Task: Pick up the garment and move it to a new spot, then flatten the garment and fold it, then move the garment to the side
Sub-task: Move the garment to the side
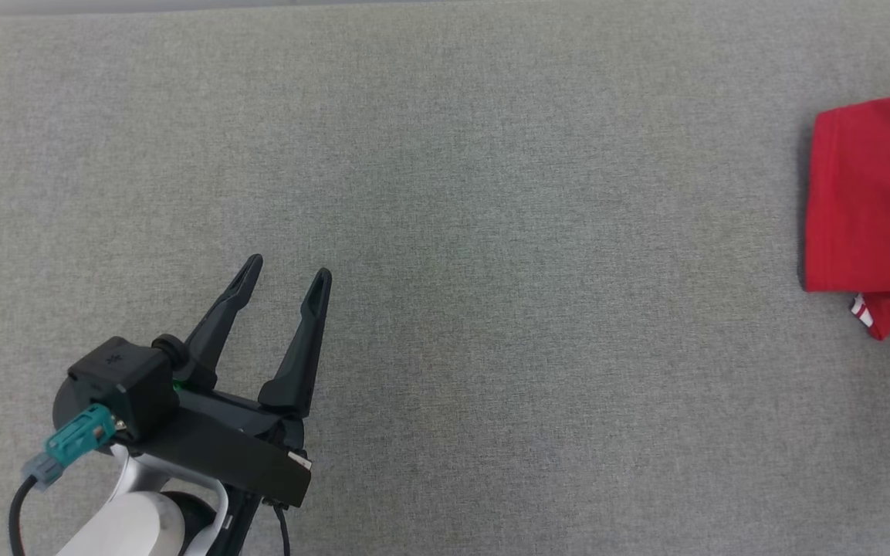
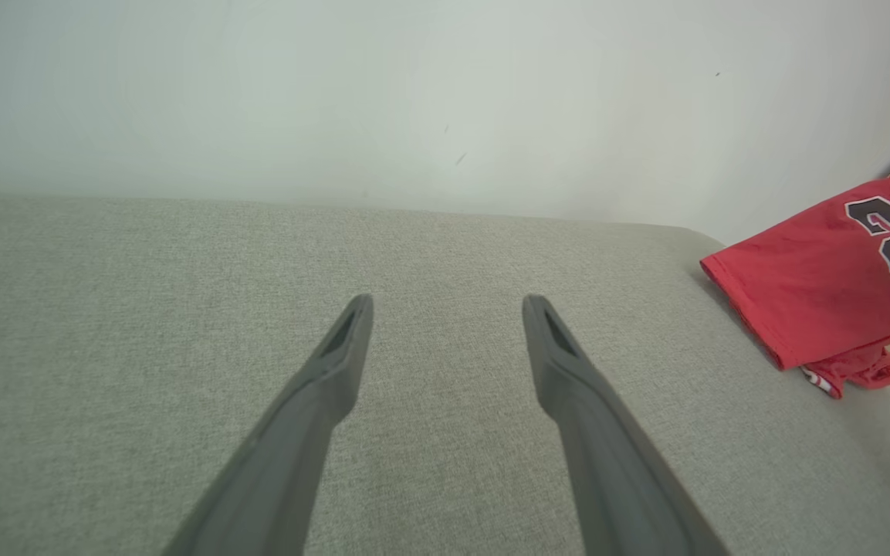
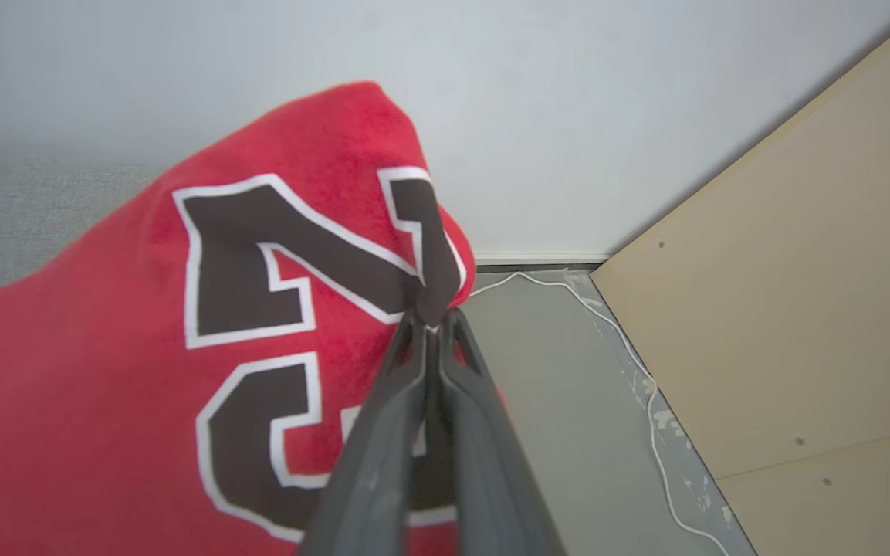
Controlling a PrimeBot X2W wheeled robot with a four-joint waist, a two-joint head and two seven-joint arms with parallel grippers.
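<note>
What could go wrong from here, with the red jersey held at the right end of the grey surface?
1. The right gripper pinches only a small bit of the red jersey in its shut jaws; the fabric may slip out.
2. The jersey sits at the end of the grey surface, with the floor beyond; it could slide off.
3. The left gripper hovers far away, open, so it cannot help quickly.

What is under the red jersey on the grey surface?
The grey fabric surface runs under the red jersey, and a lower fold with white trim peeks out at its near edge. Anything else beneath is covered.
</note>
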